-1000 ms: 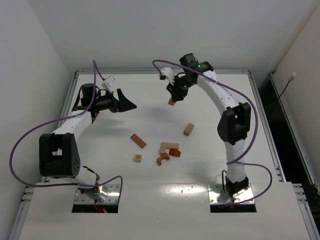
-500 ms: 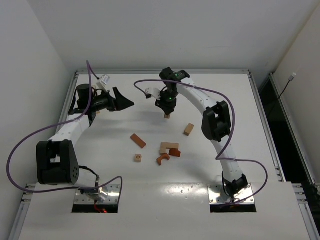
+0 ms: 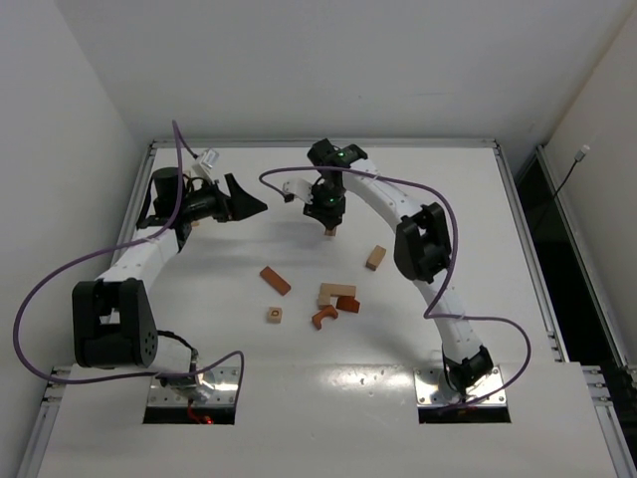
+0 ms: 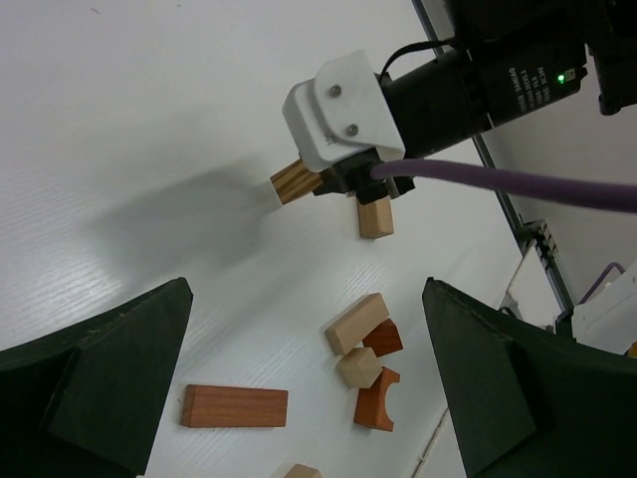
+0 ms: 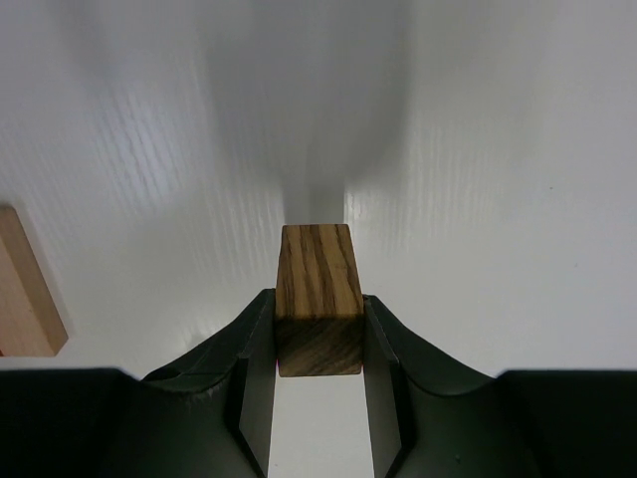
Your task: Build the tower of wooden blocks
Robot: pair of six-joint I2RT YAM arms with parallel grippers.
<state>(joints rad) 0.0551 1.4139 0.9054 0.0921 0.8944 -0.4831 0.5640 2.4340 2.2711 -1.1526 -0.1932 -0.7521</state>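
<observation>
Your white table (image 3: 249, 349) carries a metal rail (image 3: 249, 143) along its far edge. White walls (image 3: 299, 60) enclose it. Past its right edge, a thin black cord (image 3: 569, 175) hangs.

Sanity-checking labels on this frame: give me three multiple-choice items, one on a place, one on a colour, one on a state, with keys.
1. In the top view, where does the lone tan block lie relative to the block cluster?
A. to its right, apart from it
B. stacked on top of it
C. to its left, touching it

2. What colour is the long bar lying alone left of the cluster?
A. pale tan
B. reddish-brown
C. blue

3. What state is the right end effector in?
A. open, empty
B. shut, empty
C. shut on a striped wood block

Key:
1 A: a clear gap shows between the two.
2 B: it matches the red pieces in the cluster, not the tan ones.
3 C: the right wrist view shows the block clamped on both sides.
</observation>
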